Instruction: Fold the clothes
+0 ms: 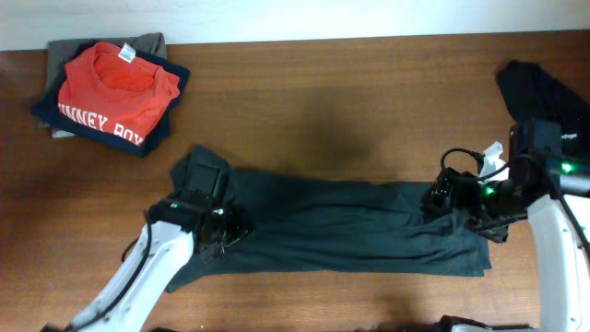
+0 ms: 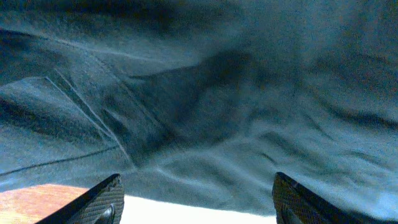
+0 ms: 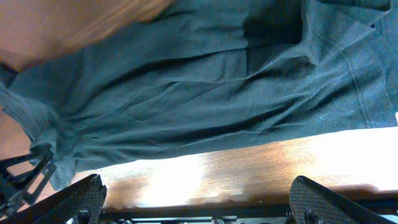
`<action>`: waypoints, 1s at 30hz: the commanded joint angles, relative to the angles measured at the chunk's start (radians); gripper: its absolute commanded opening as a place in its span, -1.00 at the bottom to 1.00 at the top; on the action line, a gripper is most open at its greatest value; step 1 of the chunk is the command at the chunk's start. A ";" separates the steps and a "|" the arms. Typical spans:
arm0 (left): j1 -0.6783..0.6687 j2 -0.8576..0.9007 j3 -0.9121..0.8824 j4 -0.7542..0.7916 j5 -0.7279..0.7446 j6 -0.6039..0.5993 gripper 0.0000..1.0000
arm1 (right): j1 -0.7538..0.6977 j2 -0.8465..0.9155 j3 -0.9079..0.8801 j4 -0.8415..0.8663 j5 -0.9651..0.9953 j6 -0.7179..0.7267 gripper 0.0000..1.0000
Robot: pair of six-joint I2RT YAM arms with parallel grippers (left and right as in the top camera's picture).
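A dark charcoal garment [image 1: 341, 226] lies as a long, creased band across the lower middle of the overhead frame on the brown wooden surface [image 1: 323, 101]. The left pincer [image 1: 226, 235] is over the band's left end, and in its wrist view its fingers [image 2: 102, 202] stand wide apart with nothing between them and grey cloth [image 2: 217, 93] with a stitched seam beyond. The right pincer [image 1: 456, 198] is at the band's right end. Its own view shows the fingers [image 3: 81, 199] spread wide over bare wood [image 3: 249, 162], just short of the cloth's edge [image 3: 205, 93].

At the upper left of the overhead frame sits a folded stack: a red T-shirt [image 1: 115, 88] on top of a navy garment [image 1: 161, 124], with a grey piece [image 1: 147, 41] beneath. White block letters on the red shirt read roughly "NNEY BO", cut off at the folds, and its small neck label is too small to read. A black garment [image 1: 539, 88] lies at the upper right edge.
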 commanded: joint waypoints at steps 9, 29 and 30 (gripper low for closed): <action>-0.002 0.160 -0.012 0.038 -0.037 -0.041 0.43 | -0.001 0.031 -0.082 0.060 -0.002 0.058 0.93; -0.002 0.160 -0.012 0.032 -0.041 -0.041 0.05 | -0.002 0.048 -0.365 0.434 0.198 0.346 0.48; -0.002 0.160 -0.012 0.032 -0.041 -0.041 0.05 | -0.002 0.053 -0.365 0.436 0.217 0.372 0.46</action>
